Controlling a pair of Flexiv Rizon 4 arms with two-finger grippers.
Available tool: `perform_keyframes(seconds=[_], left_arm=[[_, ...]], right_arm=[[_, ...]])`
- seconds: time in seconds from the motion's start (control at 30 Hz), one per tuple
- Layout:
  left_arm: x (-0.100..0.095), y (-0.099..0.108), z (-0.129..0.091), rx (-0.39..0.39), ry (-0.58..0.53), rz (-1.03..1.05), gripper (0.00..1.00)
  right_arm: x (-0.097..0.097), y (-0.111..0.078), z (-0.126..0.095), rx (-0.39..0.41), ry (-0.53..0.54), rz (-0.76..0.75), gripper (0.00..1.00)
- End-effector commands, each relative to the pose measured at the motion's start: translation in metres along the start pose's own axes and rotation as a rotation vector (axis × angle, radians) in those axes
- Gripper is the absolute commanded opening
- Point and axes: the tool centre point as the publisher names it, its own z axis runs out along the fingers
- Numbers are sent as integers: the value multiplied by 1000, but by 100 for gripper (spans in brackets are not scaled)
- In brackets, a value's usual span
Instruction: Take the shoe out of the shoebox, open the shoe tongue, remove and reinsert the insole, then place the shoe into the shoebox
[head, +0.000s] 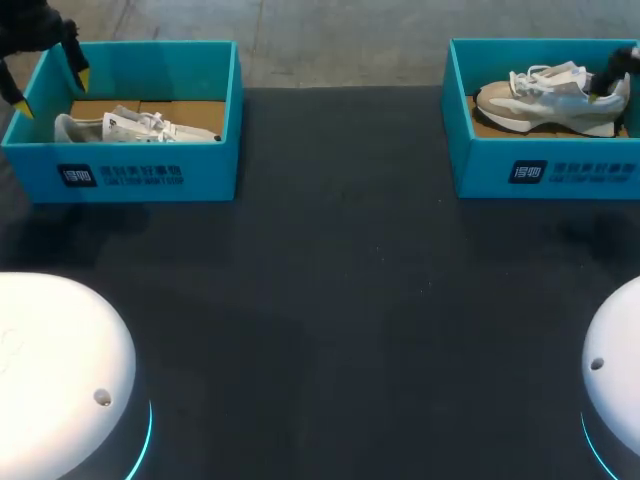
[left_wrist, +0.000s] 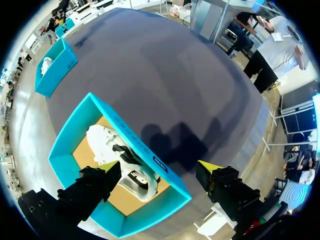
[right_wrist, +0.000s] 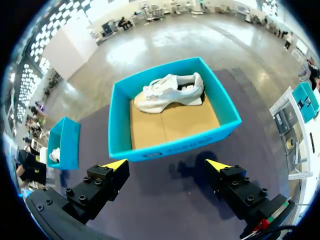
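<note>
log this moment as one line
left claw open at left shoebox | right claw open at right shoebox | shoes boxed

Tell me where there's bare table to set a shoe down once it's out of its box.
Widest bare patch: dark table between the left shoebox and the right shoebox, down to the left white base and right white base. Crowded: both boxes, the left shoe near the open left gripper, the right shoe near the open right gripper.
</note>
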Motion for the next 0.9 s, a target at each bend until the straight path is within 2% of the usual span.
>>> perform_keyframes(seconds=[0.03,0.73,0.77,0.8,0.9], left_arm=[[1,-1,0,-4,0,0,100],[1,-1,0,-4,0,0,100],[1,-1,0,-4,0,0,100],[1,-1,0,-4,0,0,100],[1,-1,0,-4,0,0,100]], right_arm=[[6,46,19,75,-30,-2,100],[6,46,19,75,-30,-2,100],[5,48,20,78,-37,-7,100],[2,57,31,83,-76,-51,100],[-10,75,48,101,-92,-48,100]])
